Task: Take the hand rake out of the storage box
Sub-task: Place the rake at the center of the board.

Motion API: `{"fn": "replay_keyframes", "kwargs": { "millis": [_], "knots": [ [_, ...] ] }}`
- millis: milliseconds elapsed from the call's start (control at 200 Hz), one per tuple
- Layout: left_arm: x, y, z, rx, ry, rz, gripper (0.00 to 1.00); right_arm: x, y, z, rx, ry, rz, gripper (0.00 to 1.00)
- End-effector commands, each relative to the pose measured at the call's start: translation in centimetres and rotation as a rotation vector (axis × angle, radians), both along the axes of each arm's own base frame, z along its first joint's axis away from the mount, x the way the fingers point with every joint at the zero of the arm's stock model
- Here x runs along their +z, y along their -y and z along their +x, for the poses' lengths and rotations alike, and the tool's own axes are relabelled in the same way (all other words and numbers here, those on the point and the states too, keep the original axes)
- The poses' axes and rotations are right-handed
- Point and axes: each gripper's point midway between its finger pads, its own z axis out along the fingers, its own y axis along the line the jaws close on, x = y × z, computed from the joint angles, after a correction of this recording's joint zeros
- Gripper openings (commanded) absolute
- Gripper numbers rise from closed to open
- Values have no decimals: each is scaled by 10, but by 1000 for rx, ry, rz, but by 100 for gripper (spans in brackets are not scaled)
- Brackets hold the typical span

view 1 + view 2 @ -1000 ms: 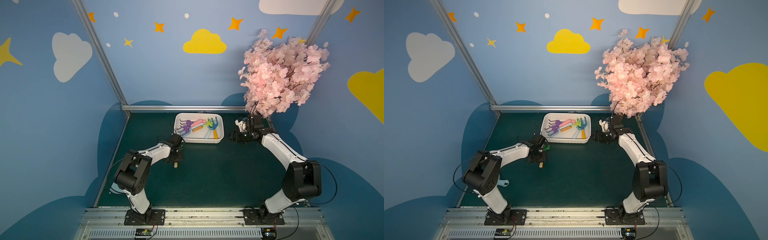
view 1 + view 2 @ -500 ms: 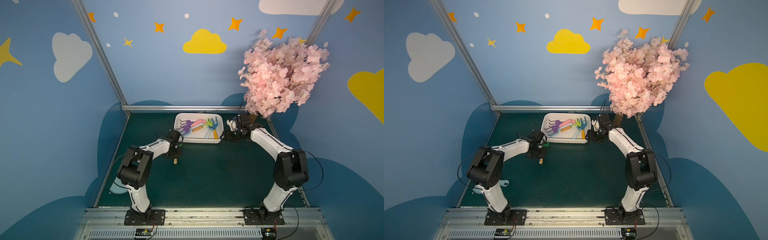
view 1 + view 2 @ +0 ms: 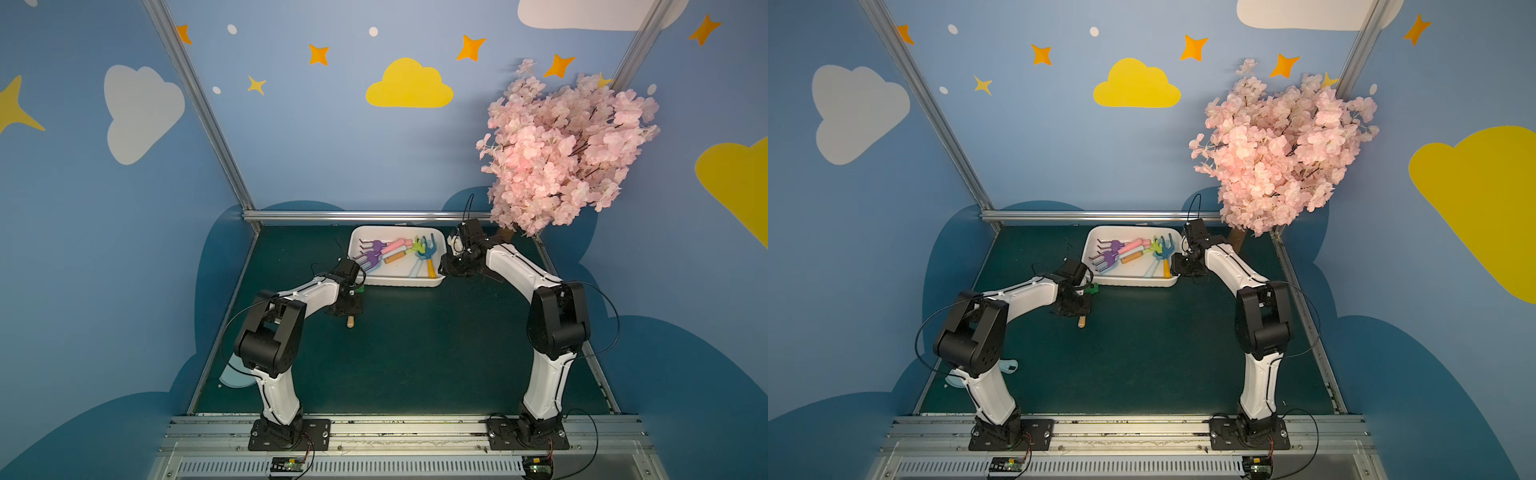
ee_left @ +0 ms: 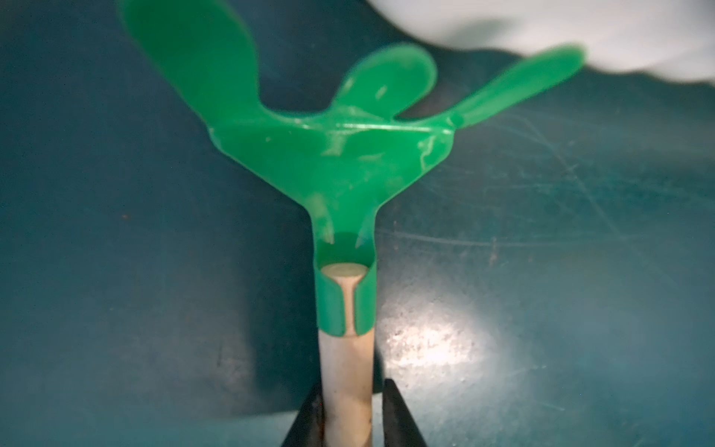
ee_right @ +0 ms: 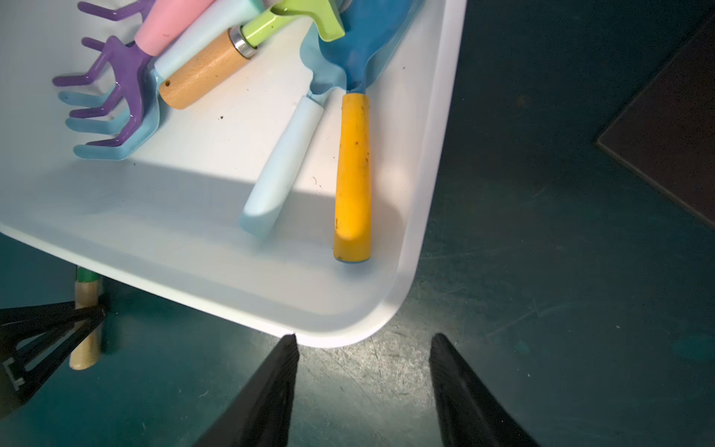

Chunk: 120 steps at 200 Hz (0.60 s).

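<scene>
L tool (image 4: 352, 387) loosened; green rake (image 4: 332, 162) head points at box (image 3: 399, 283).

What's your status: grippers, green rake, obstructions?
Left gripper open, loose around green rake handle. Rake on mat, outside storage box. Right gripper open, empty, by box corner. Nothing blocking.

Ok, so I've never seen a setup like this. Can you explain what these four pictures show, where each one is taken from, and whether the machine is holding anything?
Two robot arms reach over a green table. The two wide pictures come from a camera pair overhead; each close-up comes from a camera on an arm's wrist. A white storage box holds coloured hand rakes. A green rake lies on the table outside it; the left end effector straddles its handle, with a gap on one side. The right end effector is open and empty beside a box corner.
</scene>
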Motion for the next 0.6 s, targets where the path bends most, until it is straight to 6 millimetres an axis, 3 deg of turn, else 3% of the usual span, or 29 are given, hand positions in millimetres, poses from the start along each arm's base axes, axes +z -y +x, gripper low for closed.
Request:
{"fn": "replay_keyframes", "kwargs": {
  "millis": [0,150,385,531,596],
  "knots": [
    [-9,-13,-7,10,-16,42,35,7,-7,0,5,12,-58,57],
    [12,-17,-8,7,28,44,46,7,-17,2,-8,-4,-51,54],
    [46,-15,-8,-5,101,18,57,4,-53,15,26,11,-60,46],
    [66,-7,-8,-40,186,-41,71,-13,-52,32,-8,-13,-146,43],
    [66,-10,-7,-57,218,-28,80,-19,-48,39,-24,-16,-186,42]
  ]
}}
